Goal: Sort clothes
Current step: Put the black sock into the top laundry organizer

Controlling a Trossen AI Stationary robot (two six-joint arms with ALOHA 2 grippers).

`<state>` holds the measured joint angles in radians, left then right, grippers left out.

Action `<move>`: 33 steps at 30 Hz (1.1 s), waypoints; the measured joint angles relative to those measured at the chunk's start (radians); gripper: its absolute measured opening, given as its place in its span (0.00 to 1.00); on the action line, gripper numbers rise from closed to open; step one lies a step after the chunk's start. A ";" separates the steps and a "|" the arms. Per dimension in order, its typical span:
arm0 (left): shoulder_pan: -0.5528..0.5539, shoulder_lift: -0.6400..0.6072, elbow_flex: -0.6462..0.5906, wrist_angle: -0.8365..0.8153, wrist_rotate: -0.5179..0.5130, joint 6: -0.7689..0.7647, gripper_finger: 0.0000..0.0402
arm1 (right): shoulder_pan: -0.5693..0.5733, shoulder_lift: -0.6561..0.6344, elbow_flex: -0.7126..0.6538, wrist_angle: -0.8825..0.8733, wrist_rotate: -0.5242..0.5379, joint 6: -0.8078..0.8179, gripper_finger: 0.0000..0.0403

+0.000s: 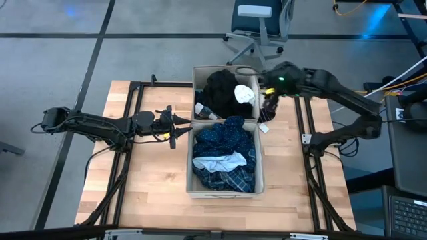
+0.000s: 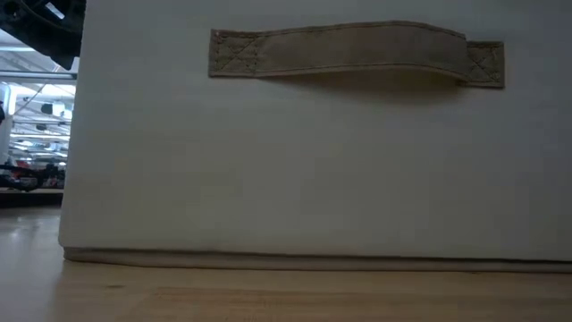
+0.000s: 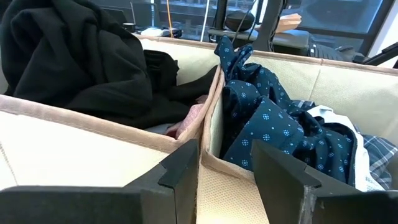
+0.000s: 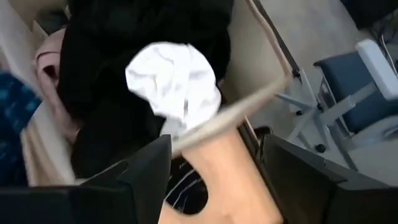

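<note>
I log: right gripper (image 1: 268,100) parted beside far bin (image 1: 198,75) holding black garment (image 1: 223,93); left gripper (image 1: 175,127) parted, empty, at bins' junction.

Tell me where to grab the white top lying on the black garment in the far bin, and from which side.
Grip the white top at its raised crumpled middle, coming straight down from above. It sits bunched on top of the black garment near the far bin's right wall, so the walls probably block side approaches. The right gripper, open at that wall, is nearest.

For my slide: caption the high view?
Two beige fabric bins hold sorted clothes; right gripper beside the far bin, left gripper waiting.
</note>
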<state>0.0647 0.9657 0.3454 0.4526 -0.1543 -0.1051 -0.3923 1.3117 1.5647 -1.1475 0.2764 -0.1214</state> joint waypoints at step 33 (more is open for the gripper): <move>0.000 0.000 -0.001 0.008 0.001 -0.045 0.35 | -0.178 -0.087 -0.972 0.748 -0.036 0.432 0.63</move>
<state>0.0647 0.9657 0.3447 0.4606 -0.1532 -0.1504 -0.5703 1.2246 0.5924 -0.3993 0.2405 0.3103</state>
